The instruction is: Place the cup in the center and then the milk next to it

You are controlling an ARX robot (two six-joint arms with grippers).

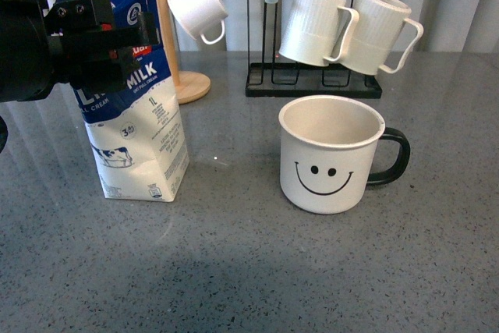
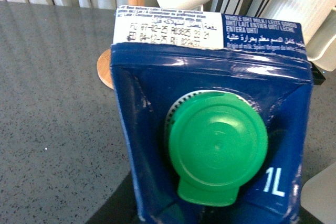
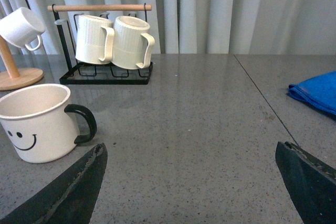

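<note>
Already centred, the cup (image 1: 327, 154) waits; left of it the upright milk (image 1: 140, 142) stands at the left gripper (image 1: 97, 37), fingers' hold unclear; the right gripper (image 3: 189, 148) spreads its fingers wide.

R gripper (image 3: 189, 145) jaws wide apart; cup (image 3: 37, 121) upright nr mug rack (image 3: 105, 74)

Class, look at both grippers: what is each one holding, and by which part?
The left gripper grips the milk carton by its upper part. The right gripper is open and holds nothing.
</note>
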